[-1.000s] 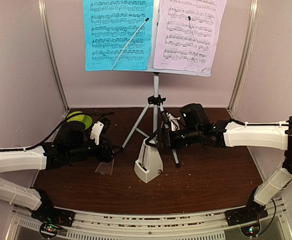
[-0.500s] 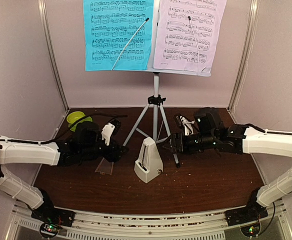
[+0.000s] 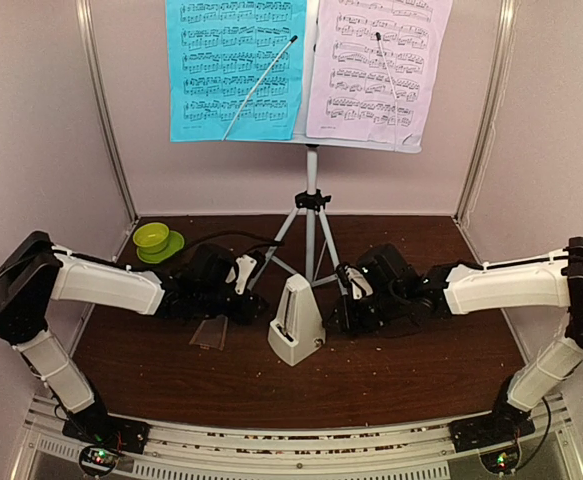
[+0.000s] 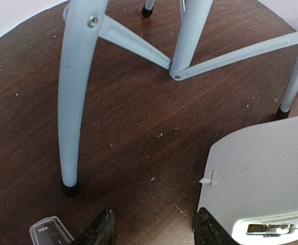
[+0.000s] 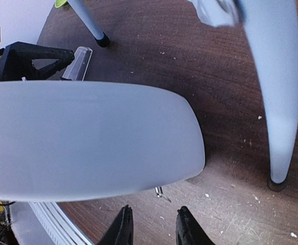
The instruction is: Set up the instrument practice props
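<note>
Change since half a second back: the left arm's elbow has risen high against the left wall and the left pincer [image 4: 154, 220] has reached further right, toward the metronome [image 3: 296, 325]. The right pincer [image 5: 154, 217] has slid left and lower, closing on the metronome's other flank.

Left pincer: jaws apart, nothing between them, low over the worktop [image 3: 401, 370] just left of the metronome.

Front cover [image 3: 208, 333]: off, lying flat on the worktop beside the left pincer, apart from the metronome.

Centre, back: music stand [image 3: 311, 175] upright on its tripod. Cyan page [image 3: 236, 70] and lilac page [image 3: 376, 70] sit side by side on it, each under a thin retainer arm.

Centre, front: metronome upright ahead of the tripod legs, open face showing.

Right pincer: jaws apart, empty, just right of the metronome. Contact with its side cannot be told.

Progress, as I judge it: stand, pages and uncovering look done. What remains seems limited to the metronome itself, a final placing or starting it, with both pincers closing in from either side.
</note>
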Robot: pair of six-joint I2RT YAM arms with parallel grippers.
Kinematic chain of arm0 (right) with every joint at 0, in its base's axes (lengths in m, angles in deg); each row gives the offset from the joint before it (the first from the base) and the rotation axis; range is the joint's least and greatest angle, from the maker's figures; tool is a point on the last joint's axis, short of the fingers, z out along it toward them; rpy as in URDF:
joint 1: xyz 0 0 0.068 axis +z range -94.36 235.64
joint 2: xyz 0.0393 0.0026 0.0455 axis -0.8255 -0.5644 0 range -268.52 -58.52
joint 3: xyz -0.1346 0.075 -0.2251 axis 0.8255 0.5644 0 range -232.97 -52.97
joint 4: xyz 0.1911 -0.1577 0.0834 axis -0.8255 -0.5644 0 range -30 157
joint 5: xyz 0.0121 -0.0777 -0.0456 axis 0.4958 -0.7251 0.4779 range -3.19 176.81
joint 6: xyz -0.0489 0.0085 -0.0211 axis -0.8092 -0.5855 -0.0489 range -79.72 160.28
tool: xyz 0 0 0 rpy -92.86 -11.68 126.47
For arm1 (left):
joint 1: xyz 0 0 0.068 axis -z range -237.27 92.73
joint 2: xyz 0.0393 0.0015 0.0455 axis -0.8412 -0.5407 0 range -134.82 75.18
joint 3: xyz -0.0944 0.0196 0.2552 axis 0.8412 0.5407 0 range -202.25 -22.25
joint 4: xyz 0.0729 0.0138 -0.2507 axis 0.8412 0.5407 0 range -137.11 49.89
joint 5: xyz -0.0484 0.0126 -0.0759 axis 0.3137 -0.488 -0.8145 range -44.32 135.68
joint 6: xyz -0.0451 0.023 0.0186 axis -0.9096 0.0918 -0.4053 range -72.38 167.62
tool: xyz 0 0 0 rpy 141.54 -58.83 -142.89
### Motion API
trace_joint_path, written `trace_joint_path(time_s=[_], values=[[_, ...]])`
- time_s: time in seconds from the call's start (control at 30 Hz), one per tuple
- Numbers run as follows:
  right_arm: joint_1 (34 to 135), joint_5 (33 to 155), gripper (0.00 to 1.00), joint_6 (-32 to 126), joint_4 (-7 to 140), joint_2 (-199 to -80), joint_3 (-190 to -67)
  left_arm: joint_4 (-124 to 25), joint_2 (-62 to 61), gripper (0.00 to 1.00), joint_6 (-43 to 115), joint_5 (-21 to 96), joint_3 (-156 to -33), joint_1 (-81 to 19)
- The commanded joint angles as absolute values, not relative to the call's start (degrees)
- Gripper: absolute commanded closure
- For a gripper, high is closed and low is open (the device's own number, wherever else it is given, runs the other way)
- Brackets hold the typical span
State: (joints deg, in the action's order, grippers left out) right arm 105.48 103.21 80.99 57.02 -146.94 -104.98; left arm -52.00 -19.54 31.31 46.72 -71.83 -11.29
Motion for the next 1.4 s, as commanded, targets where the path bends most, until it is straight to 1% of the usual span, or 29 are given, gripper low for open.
trace_joint_path(time_s=[0.0,0.3,0.47,0.63,0.77,0.87,0.93,1.07,1.13,1.37], values=[[105.9,99.7,0.71,80.7,58.1,-149.8,-108.8,-52.5,-20.4,0.47,30.0,44.9,-71.9,-11.1],[105.8,97.7,0.73,80.2,57.6,-152.7,-112.1,-54.6,-20.3,0.48,28.6,42.4,-69.8,-8.3],[105.8,96.8,0.73,78.4,57.1,-153.4,-113.9,-56.4,-18.1,0.49,28.4,41.9,-67.9,-6.0],[105.7,96.5,0.70,75.6,56.4,-154.1,-115.5,-58.8,-15.0,0.50,27.1,42.1,-65.1,-4.3],[105.5,94.3,0.65,73.5,54.7,-151.2,-113.9,-59.0,-12.5,0.50,25.5,42.9,-63.5,-4.1],[105.5,93.0,0.58,71.8,55.5,-146.4,-110.3,-60.6,-9.0,0.49,25.1,43.0,-61.8,-4.1],[105.5,93.1,0.51,70.7,57.2,-143.4,-107.3,-61.7,-7.1,0.49,25.0,44.0,-60.7,-4.1],[105.6,95.9,0.31,70.0,63.1,-139.3,-101.8,-61.2,-4.9,0.49,24.5,46.1,-59.3,-5.2],[105.9,97.4,0.24,70.8,66.9,-138.6,-99.7,-61.3,-4.6,0.49,23.9,45.7,-58.9,-6.2],[109.7,96.2,0.04,73.1,71.6,-141.5,-103.7,-60.6,-5.5,0.49,23.3,45.7,-60.0,-6.7]])
